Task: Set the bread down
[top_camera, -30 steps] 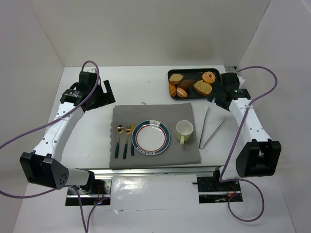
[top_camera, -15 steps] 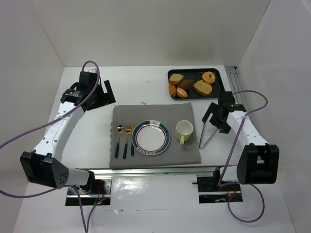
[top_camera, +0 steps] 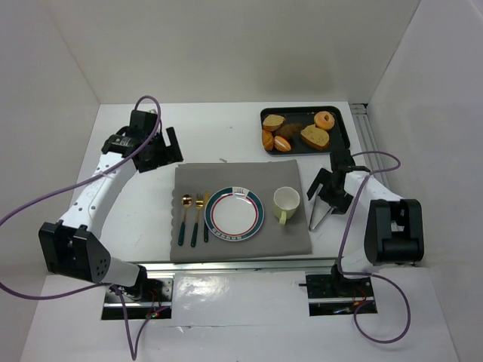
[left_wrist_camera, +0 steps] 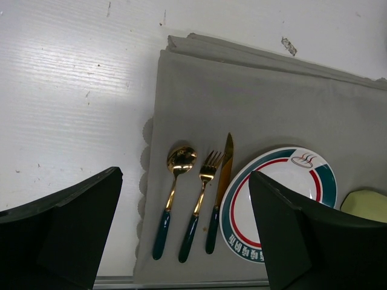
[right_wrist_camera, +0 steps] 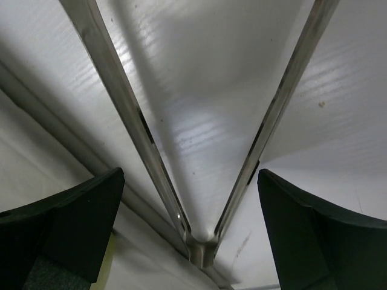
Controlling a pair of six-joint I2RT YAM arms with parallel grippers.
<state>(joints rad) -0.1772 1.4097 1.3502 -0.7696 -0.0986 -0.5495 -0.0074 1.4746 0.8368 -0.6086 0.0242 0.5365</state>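
Bread (top_camera: 315,136): several pieces, all in tray (top_camera: 302,111) at far right of surface; none on plate (top_camera: 234,213).
Right gripper (right_wrist_camera: 190,226): fingers apart, straddling both arms of tongs (top_camera: 324,205), holding nothing.
Left gripper (left_wrist_camera: 184,229): fingers apart, empty, near far left corner of mat (top_camera: 189,177).
Step in hand, as judged: seizing tongs. Best closed squarely across both arms, up from hinge, so tips meet evenly.
Room: cup (top_camera: 286,201) just beside tongs; tray rim near; bare surface between.

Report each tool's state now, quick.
Left tool: open, holding nothing, just off the placemat's far left corner.
Right tool: open, fingers either side of the tongs, not gripping them.
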